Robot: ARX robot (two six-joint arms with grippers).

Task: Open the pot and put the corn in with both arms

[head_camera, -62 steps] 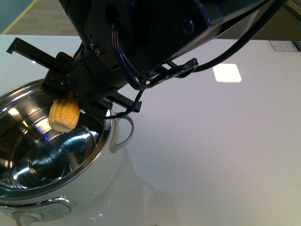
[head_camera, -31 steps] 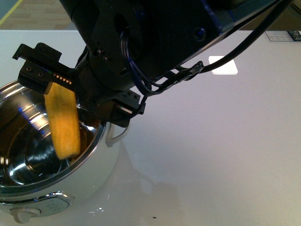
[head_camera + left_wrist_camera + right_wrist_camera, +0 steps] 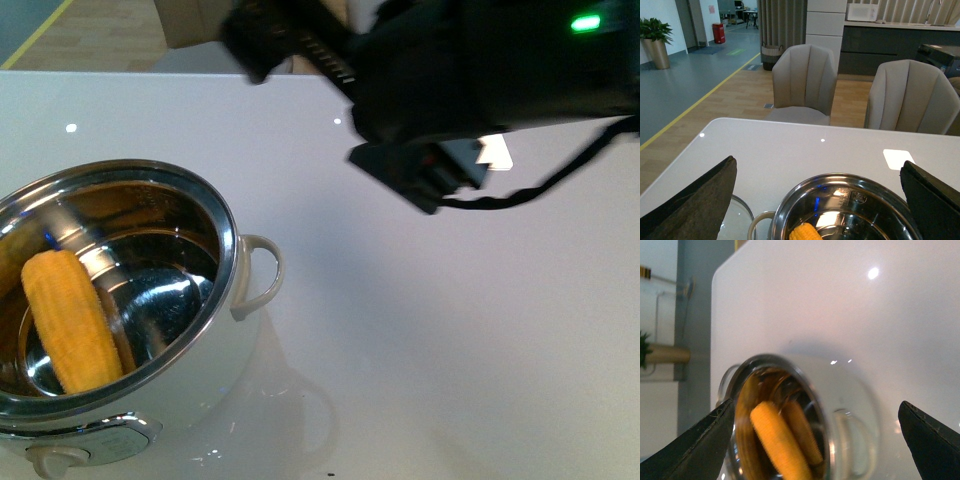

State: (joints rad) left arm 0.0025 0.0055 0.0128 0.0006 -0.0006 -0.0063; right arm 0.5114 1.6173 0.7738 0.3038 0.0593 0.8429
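The cream-white pot (image 3: pixel 215 375) stands open at the table's near left, its steel inside shining. The yellow corn (image 3: pixel 70 320) lies inside it against the left wall, free of any gripper. My black right arm (image 3: pixel 470 70) hangs blurred above the table to the pot's right. In the right wrist view the right gripper (image 3: pixel 815 407) is open and empty high over the pot (image 3: pixel 850 405), with the corn (image 3: pixel 777 440) below it. My left gripper (image 3: pixel 817 165) is open and empty above the pot's rim (image 3: pixel 850 177), and the corn's tip (image 3: pixel 805 232) shows below.
A glass lid (image 3: pixel 735 220) lies on the table beside the pot's looped handle (image 3: pixel 757 222). A small white square (image 3: pixel 898 158) sits farther back on the white table (image 3: pixel 420 330). Two beige chairs (image 3: pixel 805 80) stand beyond the far edge.
The corn was in the right gripper over the pot; now it is let go and lies inside. The right arm has lifted up and swung right, away from the pot.
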